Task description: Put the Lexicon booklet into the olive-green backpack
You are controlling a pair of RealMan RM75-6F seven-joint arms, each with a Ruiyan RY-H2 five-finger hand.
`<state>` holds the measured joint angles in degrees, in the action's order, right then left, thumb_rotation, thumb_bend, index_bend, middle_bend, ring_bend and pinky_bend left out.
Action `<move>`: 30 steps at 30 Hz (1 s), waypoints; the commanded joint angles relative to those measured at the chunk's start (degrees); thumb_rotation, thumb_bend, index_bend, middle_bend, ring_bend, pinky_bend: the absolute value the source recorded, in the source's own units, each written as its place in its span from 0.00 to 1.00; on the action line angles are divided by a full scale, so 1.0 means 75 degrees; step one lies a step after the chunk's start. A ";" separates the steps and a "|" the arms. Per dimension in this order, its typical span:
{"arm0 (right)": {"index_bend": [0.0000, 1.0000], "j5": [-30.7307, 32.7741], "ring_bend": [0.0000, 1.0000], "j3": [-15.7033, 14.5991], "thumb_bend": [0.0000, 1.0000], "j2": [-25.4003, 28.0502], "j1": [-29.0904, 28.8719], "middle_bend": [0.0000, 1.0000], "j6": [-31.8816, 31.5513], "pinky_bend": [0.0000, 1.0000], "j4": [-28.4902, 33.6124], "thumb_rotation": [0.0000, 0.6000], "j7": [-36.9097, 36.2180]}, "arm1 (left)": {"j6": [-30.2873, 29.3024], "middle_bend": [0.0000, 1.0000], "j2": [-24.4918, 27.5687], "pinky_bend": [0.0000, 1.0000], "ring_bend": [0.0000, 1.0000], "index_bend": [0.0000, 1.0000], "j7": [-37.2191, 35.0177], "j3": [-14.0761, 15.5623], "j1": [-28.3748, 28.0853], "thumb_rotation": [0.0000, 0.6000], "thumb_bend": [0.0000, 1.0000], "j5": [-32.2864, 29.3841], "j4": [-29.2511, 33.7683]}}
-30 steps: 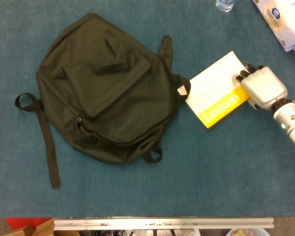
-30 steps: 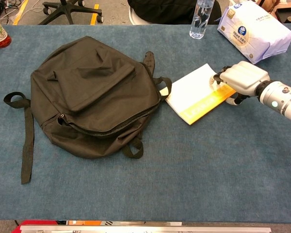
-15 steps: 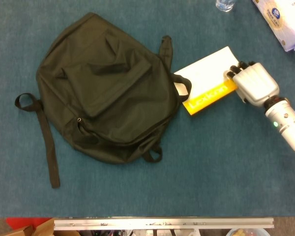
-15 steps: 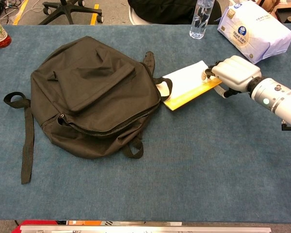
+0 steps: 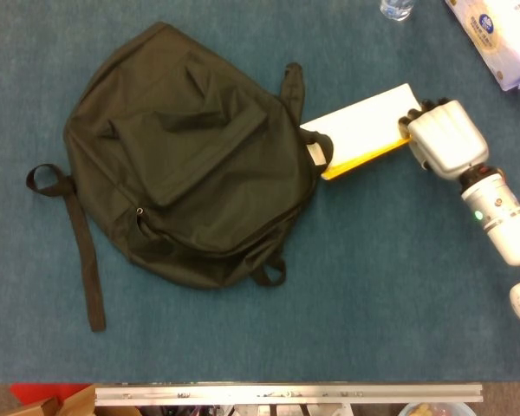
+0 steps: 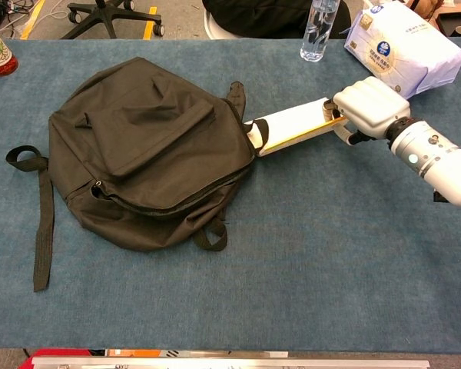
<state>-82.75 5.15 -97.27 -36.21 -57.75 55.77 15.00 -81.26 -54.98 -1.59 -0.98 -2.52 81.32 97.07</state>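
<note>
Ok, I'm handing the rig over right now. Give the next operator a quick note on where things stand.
Right hand: grips the far end of the Lexicon booklet, which is tilted up on edge, yellow edge lifted up.
Left hand: in neither view.
Olive-green backpack: lies flat on the blue table. The booklet's near end touches the backpack's top edge by a strap loop.
Done: booklet gripped and brought to the backpack.
Left: no opening for the booklet shows at that edge, so one must be found or unzipped, then the booklet slid inside and released.
</note>
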 commanded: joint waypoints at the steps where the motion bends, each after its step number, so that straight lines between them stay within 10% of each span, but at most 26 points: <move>1: 0.80 0.0038 0.52 0.0031 0.41 -0.0056 0.0044 0.67 -0.0094 0.59 -0.0071 1.00 0.0020 | 0.0123 0.17 0.0033 0.20 0.19 0.16 -0.0032 -0.0014 -0.0102 1.00 0.25 0.0063 -0.0031; 13: 0.89 -0.0402 0.63 0.0081 0.41 0.0372 0.0404 0.77 -0.1469 0.70 0.0235 1.00 -0.0234 | 0.0849 0.17 0.0392 0.19 0.19 0.16 -0.0161 -0.0024 -0.0830 1.00 0.25 0.0745 0.0019; 30: 0.90 -0.1098 0.65 0.0337 0.41 0.2730 0.1327 0.78 -0.3775 0.72 0.2922 1.00 0.0150 | 0.2682 0.17 0.0255 0.20 0.19 0.17 -0.0910 0.0331 -0.2716 1.00 0.25 0.2668 -0.0232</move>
<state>-90.52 7.07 -79.20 -27.63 -84.60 75.12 15.39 -62.36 -52.22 -8.52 0.86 -21.58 99.97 95.80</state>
